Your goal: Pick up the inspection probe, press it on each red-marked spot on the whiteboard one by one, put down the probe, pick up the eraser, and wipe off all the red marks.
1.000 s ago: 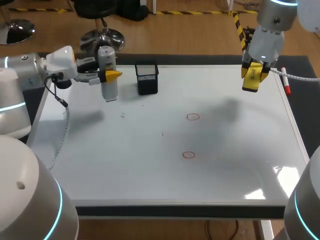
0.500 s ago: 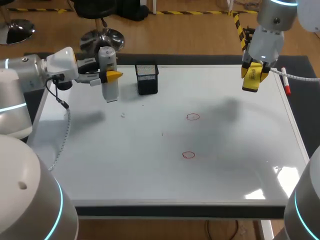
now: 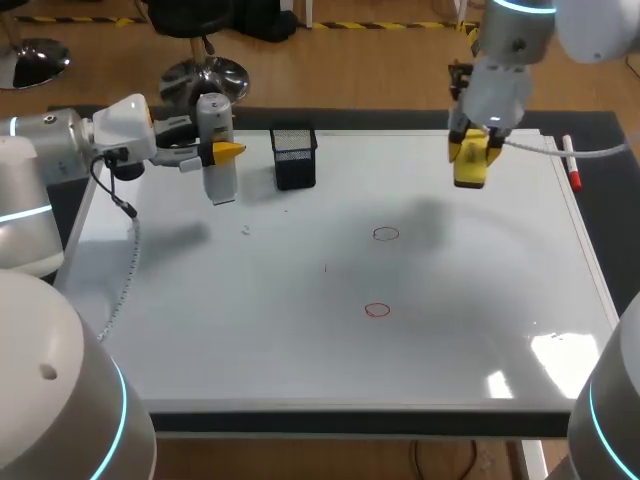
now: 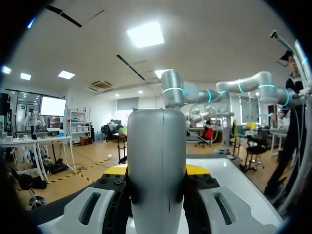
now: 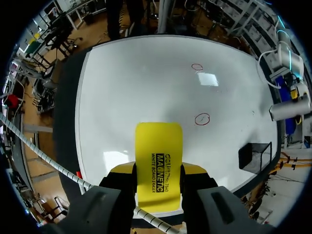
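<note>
At upper left, inspection probe point(image 3: 215, 112) clamped in left gripper point(image 3: 224, 151); at upper right, eraser point(image 3: 470, 172) grasped by right gripper point(image 3: 472, 146) above whiteboard point(image 3: 500, 300), two red marks point(image 3: 386, 234) mid-frame.

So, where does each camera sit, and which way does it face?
Head view: above and behind the robot, looking down on the whiteboard; it shows the left gripper holding the probe, the right gripper holding the eraser.
Left wrist view: on the left wrist, facing roughly level into the room; its gripper and the probe fill the foreground.
Right wrist view: on the right wrist, looking down on the whiteboard; its gripper and the eraser show.
Shared: head and right wrist views both show the two red marks and the black holder.
</note>
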Controlling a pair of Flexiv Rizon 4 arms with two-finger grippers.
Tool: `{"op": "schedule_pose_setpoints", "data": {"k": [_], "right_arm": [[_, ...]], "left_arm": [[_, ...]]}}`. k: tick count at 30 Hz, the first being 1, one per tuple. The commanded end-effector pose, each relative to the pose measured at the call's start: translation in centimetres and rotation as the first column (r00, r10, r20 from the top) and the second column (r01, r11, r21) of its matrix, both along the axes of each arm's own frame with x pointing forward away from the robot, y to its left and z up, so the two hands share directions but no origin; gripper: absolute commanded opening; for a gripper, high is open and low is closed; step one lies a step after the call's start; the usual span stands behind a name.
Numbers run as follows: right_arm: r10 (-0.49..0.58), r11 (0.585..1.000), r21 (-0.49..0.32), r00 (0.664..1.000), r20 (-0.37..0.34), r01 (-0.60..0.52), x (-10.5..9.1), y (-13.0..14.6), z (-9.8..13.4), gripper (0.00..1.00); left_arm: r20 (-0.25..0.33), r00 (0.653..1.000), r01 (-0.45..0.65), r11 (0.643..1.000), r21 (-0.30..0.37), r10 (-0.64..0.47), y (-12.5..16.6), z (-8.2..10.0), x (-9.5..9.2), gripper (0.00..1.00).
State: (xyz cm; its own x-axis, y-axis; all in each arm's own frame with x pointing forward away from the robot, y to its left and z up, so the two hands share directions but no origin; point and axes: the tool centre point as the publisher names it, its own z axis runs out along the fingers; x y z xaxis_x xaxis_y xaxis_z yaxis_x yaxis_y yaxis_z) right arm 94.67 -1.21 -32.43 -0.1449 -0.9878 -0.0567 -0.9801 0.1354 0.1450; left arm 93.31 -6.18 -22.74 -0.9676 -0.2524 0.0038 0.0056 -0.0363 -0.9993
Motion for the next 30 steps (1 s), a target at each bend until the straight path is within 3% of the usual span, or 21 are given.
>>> {"op": "schedule_pose_setpoints", "data": {"k": [1, 11, 30], "right_arm": [[0.040, 0.998, -0.046, 0.999, -0.015, -0.041, 0.6, 2.5, -0.2, 0.00], [0.137, 0.990, -0.024, 0.990, -0.039, -0.138, -0.8, 7.3, -0.5, 0.00], [0.258, 0.966, 0.005, 0.965, -0.033, -0.258, -4.0, 13.0, -2.3, 0.00]], "left_arm": [[0.000, 1.000, -0.001, 1.000, 0.000, 0.001, -0.1, 0.1, 0.0, 0.00], [0.000, 1.000, -0.001, 1.000, 0.000, 0.001, -0.1, 0.1, 0.0, 0.00], [0.000, 1.000, -0.001, 1.000, 0.000, 0.001, -0.1, 0.1, 0.0, 0.00]]}}
